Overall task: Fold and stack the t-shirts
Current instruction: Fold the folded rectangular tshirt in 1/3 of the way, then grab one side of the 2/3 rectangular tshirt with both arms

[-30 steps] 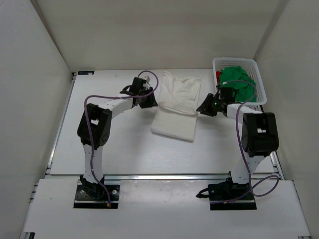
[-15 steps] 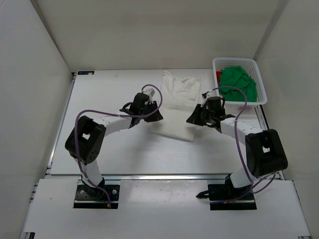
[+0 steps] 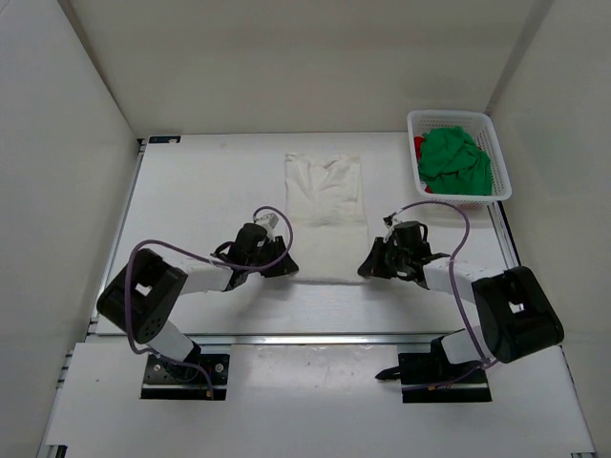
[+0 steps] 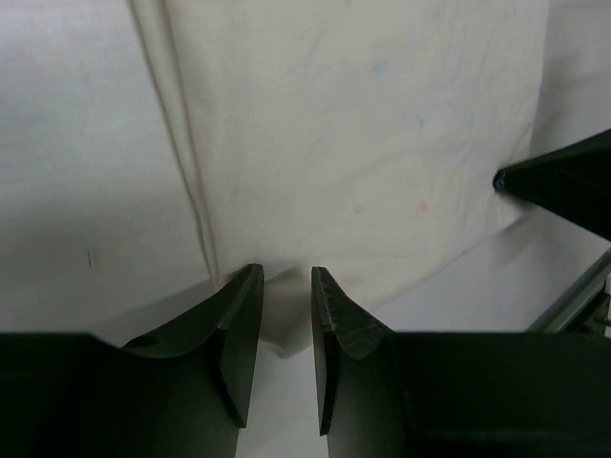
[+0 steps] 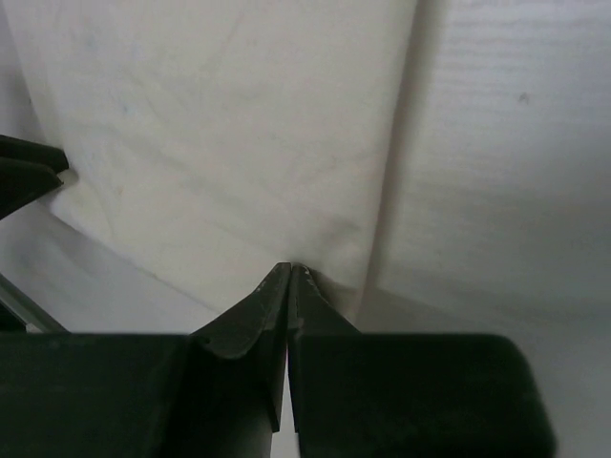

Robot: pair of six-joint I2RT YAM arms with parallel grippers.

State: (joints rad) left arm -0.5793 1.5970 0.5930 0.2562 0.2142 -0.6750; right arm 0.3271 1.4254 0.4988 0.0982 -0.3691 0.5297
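Spread flat on the white table [image 3: 191,210]: the cream-white t-shirt [image 3: 326,215], collar end away from the arm bases, hem end toward them. At the shirt's near-left corner, the left gripper [image 3: 283,267], low over the cloth, fingers [image 4: 239,324] parted by a narrow gap, the corner of the hem lying in that gap. At the shirt's near-right corner, the right gripper [image 3: 368,266], fingertips pressed tight together right on the hem edge, cloth pinched between them. Off to the right of the shirt's collar end and apart from it, a white mesh basket [image 3: 412,119]. Heaped inside, the bright green t-shirt [image 3: 454,157]. Beside and beneath that, only slivers of the bright red t-shirt [image 3: 419,145] showing.
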